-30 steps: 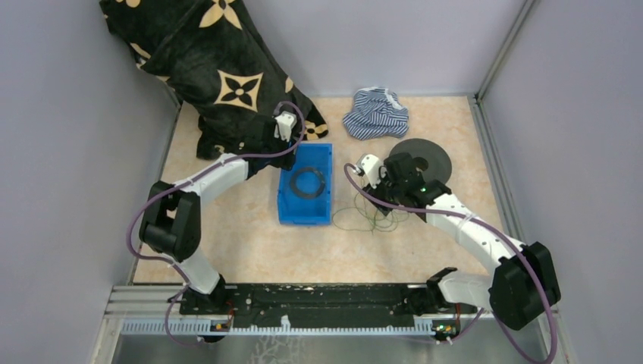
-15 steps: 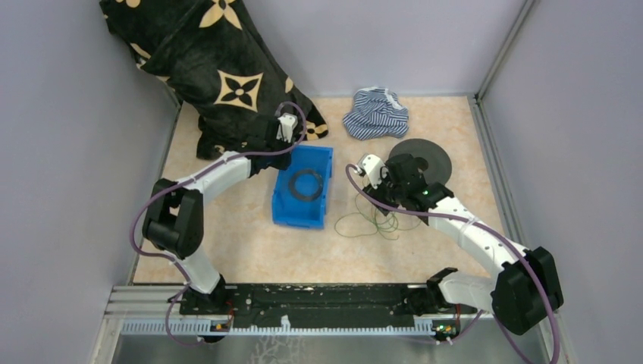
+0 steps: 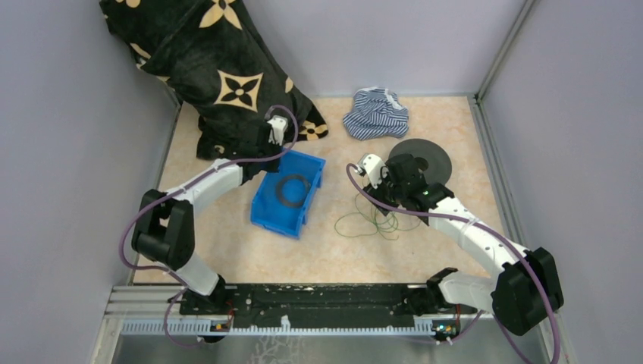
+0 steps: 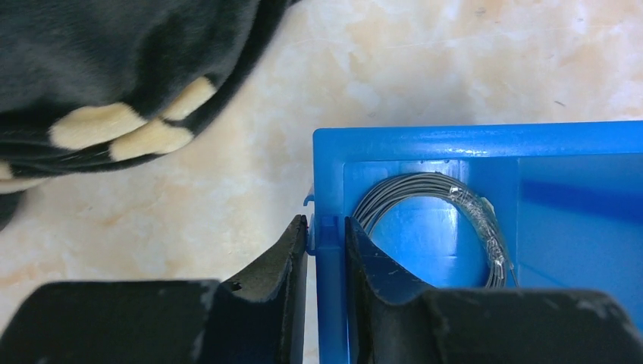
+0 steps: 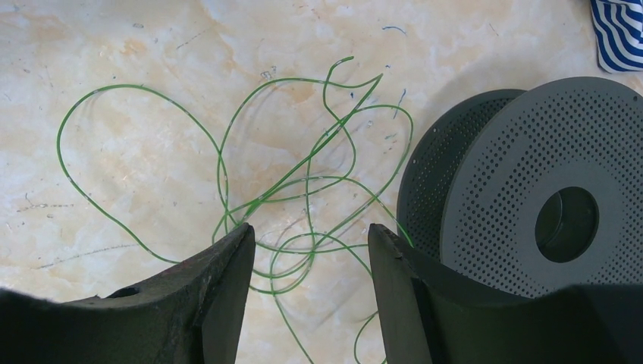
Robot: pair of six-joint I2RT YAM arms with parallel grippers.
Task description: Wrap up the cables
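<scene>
Loose green wire (image 5: 303, 189) sprawls on the table (image 5: 114, 45) beside the spool (image 5: 546, 197), under my right gripper (image 5: 311, 231), fingers spread. My left gripper (image 4: 326, 227) pinches the blue bin (image 4: 455, 136) wall, coiled wire (image 4: 425, 186) inside. Risk: grabbing one strand drags the tangle and snags the spool.

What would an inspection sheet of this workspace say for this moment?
Surface: marbled beige tabletop, no spills seen.
Job's things: loose green wire sprawled in tangled loops beside the black spool; coiled wire lying inside the blue bin.
Clutter: black spool, striped cloth, black patterned blanket at the far left.
Grippers: left gripper shut on the blue bin's wall; right gripper open above the loose green wire.
Cables: purple arm cables run along both arms.
Surroundings: grey walls on three sides; mounting rail at the near edge.
</scene>
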